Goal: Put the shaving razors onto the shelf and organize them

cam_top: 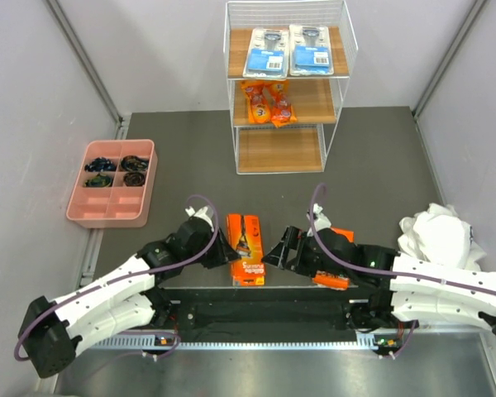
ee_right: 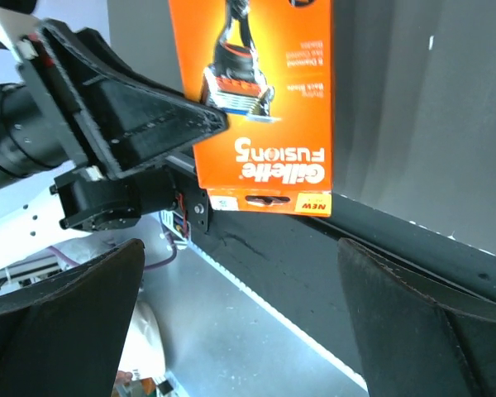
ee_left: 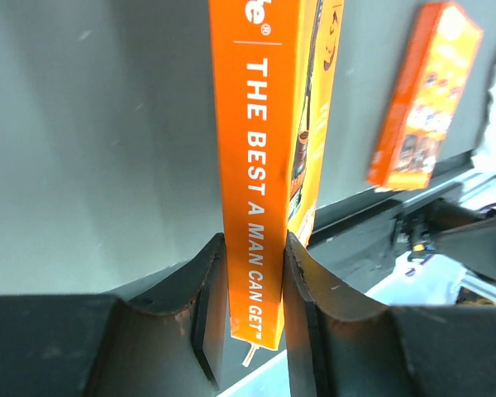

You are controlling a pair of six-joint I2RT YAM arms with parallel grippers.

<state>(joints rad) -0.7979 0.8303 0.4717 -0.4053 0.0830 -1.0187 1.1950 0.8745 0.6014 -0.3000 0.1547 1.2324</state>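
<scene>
The long orange-black razor box point(cam_top: 246, 246) is held up above the front middle of the dark mat. My left gripper point(cam_top: 226, 248) is shut on its left long edge; the left wrist view shows both jaws point(ee_left: 255, 265) pressed on the box's narrow side point(ee_left: 260, 165). My right gripper point(cam_top: 278, 248) is open and empty just right of the box, which shows ahead of it point(ee_right: 264, 99) in the right wrist view, jaws point(ee_right: 240, 248) wide apart. A second orange razor box lies partly under my right arm and also shows in the left wrist view point(ee_left: 426, 95). The white wire shelf point(cam_top: 285, 150) holds two blue blister cards point(cam_top: 288, 50) on top and two orange pouches point(cam_top: 269, 101) on the middle board.
A pink compartment tray point(cam_top: 106, 213) with small dark items stands at the left. A crumpled white cloth point(cam_top: 438, 236) lies at the right by my right arm. The shelf's bottom board point(cam_top: 279, 149) is bare. Grey walls close in both sides.
</scene>
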